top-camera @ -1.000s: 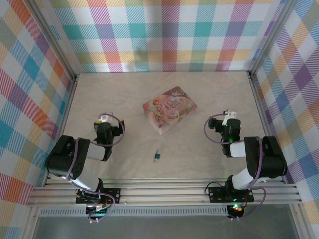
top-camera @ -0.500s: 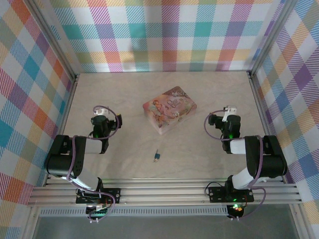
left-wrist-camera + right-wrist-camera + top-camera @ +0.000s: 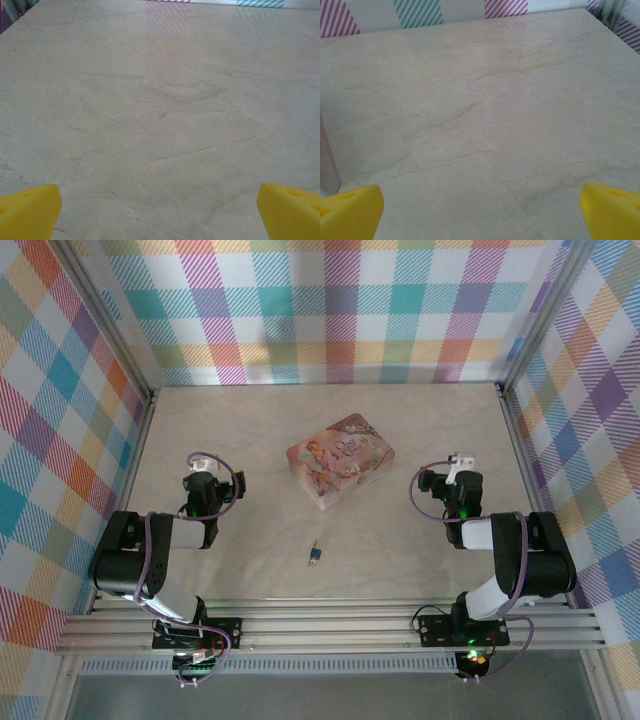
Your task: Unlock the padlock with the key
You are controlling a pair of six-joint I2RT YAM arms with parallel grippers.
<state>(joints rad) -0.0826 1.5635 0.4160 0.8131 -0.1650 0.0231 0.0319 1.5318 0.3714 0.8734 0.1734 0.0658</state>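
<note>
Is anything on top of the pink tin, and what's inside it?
Nothing rests on the tin; its printed lid is bare. The lid is shut, so the inside is hidden. The padlock lies apart from it.

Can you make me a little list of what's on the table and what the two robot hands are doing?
padlock: tiny, blue, lying on the table between the arms, nearer than the box
key: too small to tell apart here
box: pink picture tin, mid-table
left gripper: open, nothing between its fingers, over bare table
right gripper: open, nothing between its fingers, over bare table
</note>
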